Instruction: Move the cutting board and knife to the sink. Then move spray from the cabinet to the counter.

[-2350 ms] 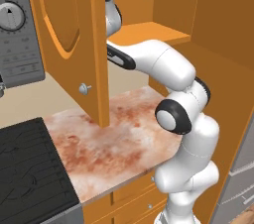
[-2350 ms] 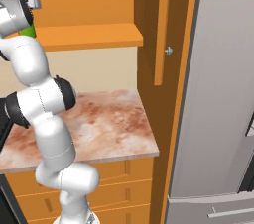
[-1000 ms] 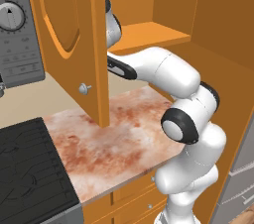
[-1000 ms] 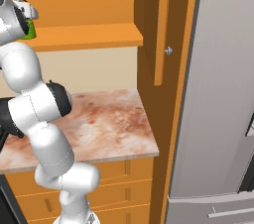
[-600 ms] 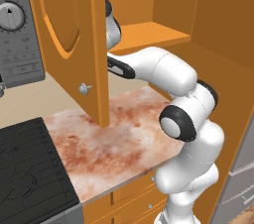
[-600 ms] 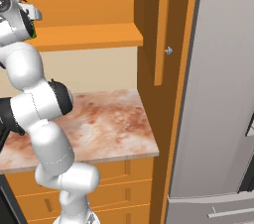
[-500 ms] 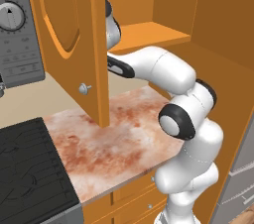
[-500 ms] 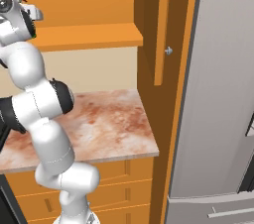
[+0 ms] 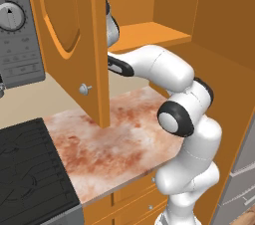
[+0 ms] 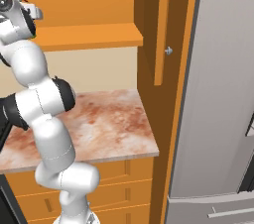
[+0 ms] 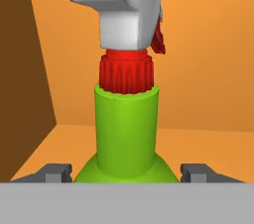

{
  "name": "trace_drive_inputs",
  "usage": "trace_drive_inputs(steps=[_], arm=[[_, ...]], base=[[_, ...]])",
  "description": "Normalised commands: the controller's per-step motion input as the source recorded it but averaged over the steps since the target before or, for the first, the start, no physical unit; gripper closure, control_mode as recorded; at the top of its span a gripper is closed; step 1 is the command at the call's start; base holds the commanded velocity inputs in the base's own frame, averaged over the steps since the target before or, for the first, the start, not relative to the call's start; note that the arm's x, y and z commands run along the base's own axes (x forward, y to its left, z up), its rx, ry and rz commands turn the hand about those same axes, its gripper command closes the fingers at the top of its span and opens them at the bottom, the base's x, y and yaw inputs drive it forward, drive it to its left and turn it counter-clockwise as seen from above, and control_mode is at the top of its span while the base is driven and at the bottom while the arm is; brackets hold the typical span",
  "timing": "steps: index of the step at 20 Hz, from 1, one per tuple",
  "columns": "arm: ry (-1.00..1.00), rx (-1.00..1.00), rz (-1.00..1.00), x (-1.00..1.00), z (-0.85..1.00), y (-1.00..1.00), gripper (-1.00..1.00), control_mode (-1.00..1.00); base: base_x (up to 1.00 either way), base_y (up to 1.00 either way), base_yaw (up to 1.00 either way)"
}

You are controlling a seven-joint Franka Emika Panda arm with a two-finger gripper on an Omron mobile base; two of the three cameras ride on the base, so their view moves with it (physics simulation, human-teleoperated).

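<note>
Spray bottle between the robot's fingers inside the cabinet.
The green spray point(image 11: 127, 129) stands upright on the orange cabinet point(image 9: 144, 35) shelf, one of the fingers point(image 11: 54, 173) on each side of its base; whether they grip it or remain released, I cannot tell. The marbled table point(image 9: 119, 139) lies below.

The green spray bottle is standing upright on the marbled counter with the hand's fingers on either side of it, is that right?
Not quite. The spray bottle stands upright on the orange cabinet shelf, not the counter; the hand view shows it. The hand does have a finger on either side.
</note>
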Motion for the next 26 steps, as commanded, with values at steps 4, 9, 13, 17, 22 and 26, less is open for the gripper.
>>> trace_drive_inputs(steps=[4,9,13,17,22,26], arm=[[0.0,0.0,0.0,0.0,0.0,0.0,1.0,-1.0],[0.0,0.0,0.0,0.0,0.0,0.0,1.0,-1.0],[-0.04,0.0,0.0,-0.04,0.13,0.0,1.0,-1.0],[-0.01,0.0,0.0,-0.01,0.02,0.0,1.0,-1.0],[-0.04,0.0,0.0,-0.23,0.07,-0.07,1.0,-1.0],[-0.09,0.0,-0.04,-0.74,0.19,-0.3,1.0,-1.0]], base=[[0.0,0.0,0.0],[0.0,0.0,0.0],[0.0,0.0,0.0],[0.0,0.0,0.0],[0.0,0.0,0.0],[0.0,0.0,0.0]])
